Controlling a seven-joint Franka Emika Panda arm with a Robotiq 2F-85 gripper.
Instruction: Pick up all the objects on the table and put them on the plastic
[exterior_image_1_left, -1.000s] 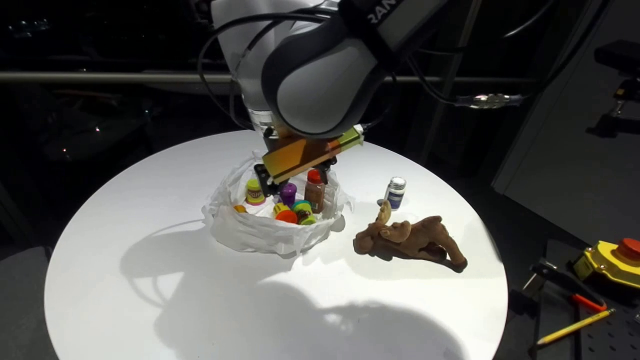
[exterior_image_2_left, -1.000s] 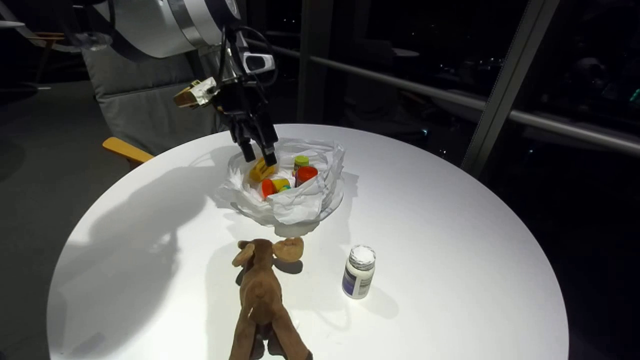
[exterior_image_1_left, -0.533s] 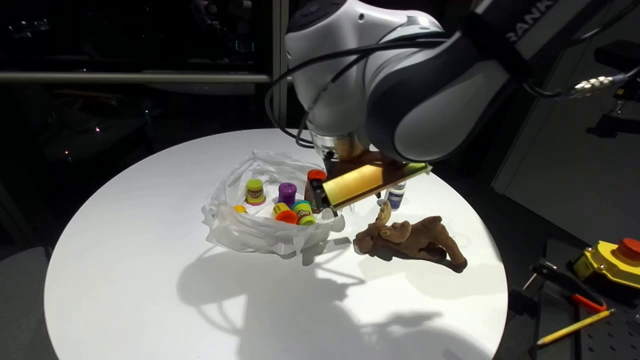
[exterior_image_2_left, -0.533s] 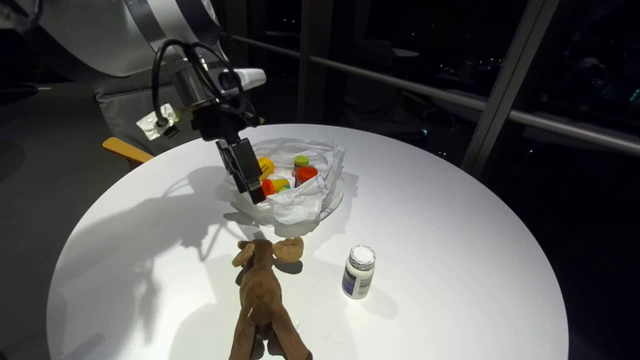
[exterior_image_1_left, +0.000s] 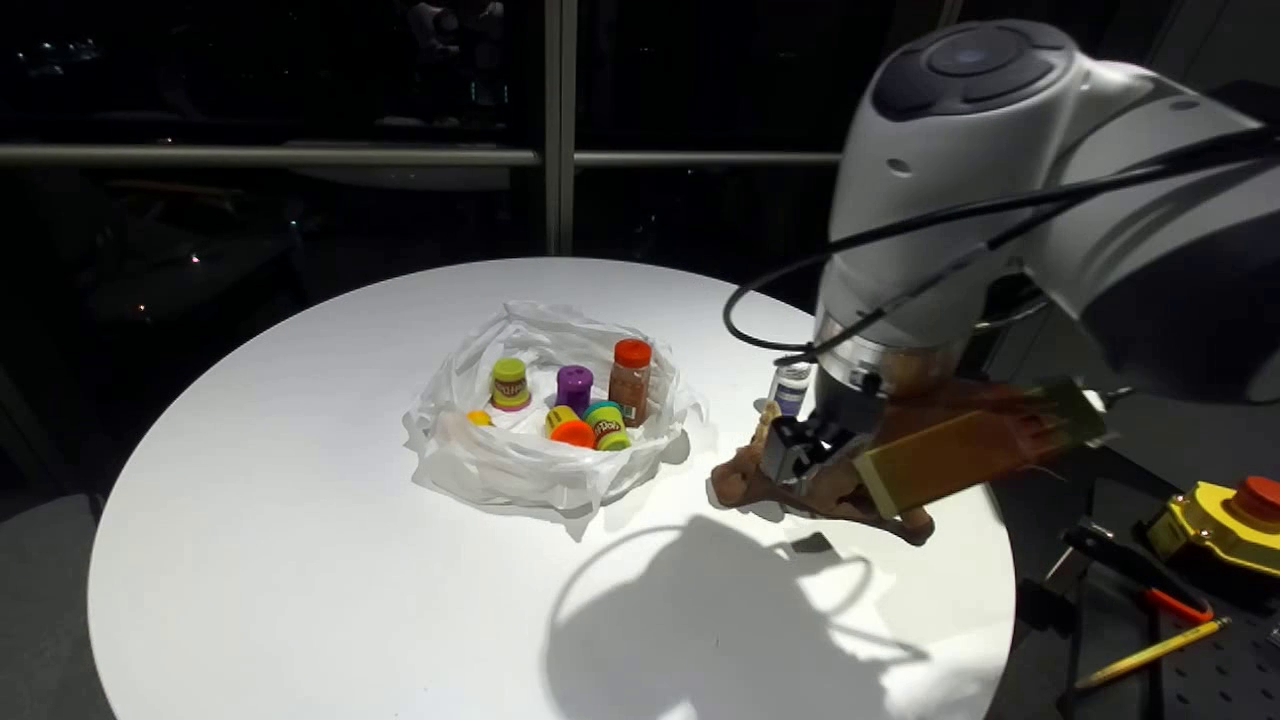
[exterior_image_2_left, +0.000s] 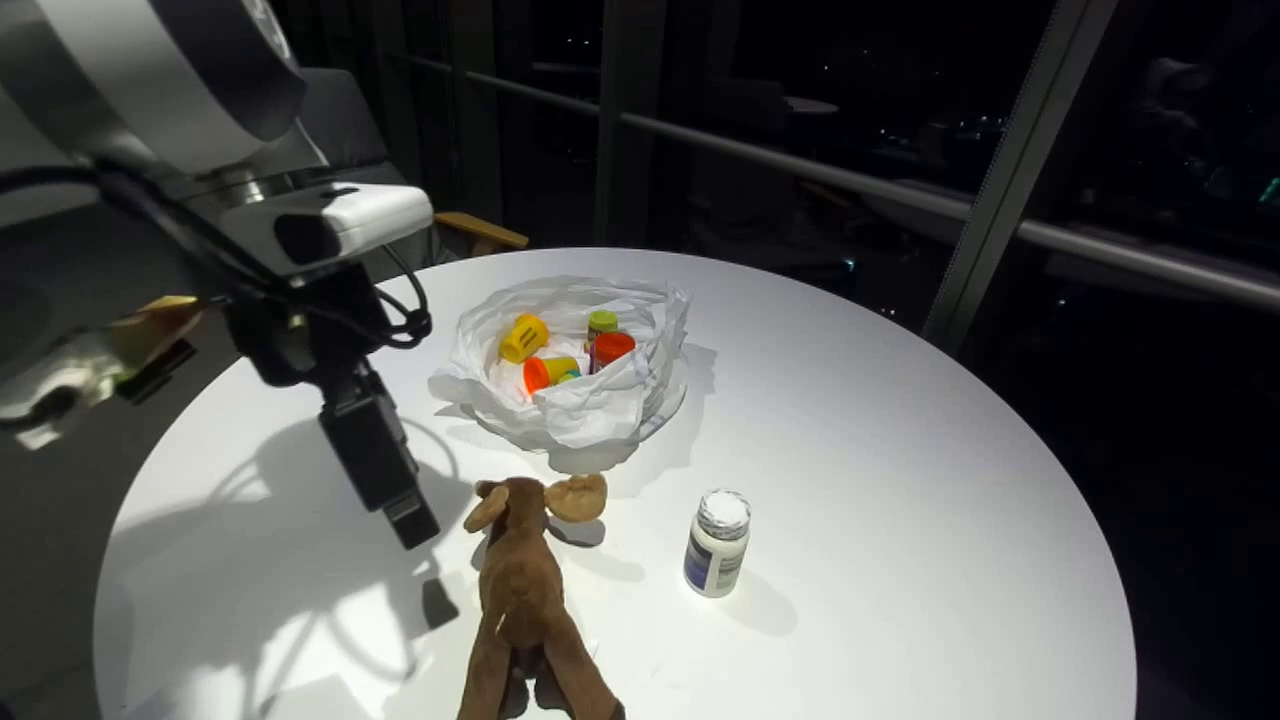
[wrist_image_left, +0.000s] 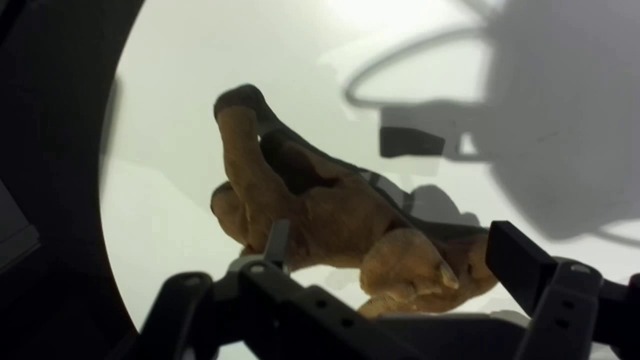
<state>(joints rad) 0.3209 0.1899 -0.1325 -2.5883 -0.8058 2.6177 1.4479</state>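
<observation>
Plastic (exterior_image_1_left: 500, 475): one, six containers (exterior_image_1_left: 574, 388) inside
Toy moose (exterior_image_2_left: 522, 585): one, plastic's 6 o'clock in an exterior view
Bottle (exterior_image_2_left: 716, 560): one, 5 o'clock there
Jaws: wide apart, empty, now near toy moose, no longer over plastic

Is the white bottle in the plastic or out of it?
Out: in an exterior view, the white bottle stands upright on the tabletop, clearly apart from the plastic.

The white arm (exterior_image_1_left: 930, 185) has black cables (exterior_image_1_left: 1190, 162) and jaws
</observation>
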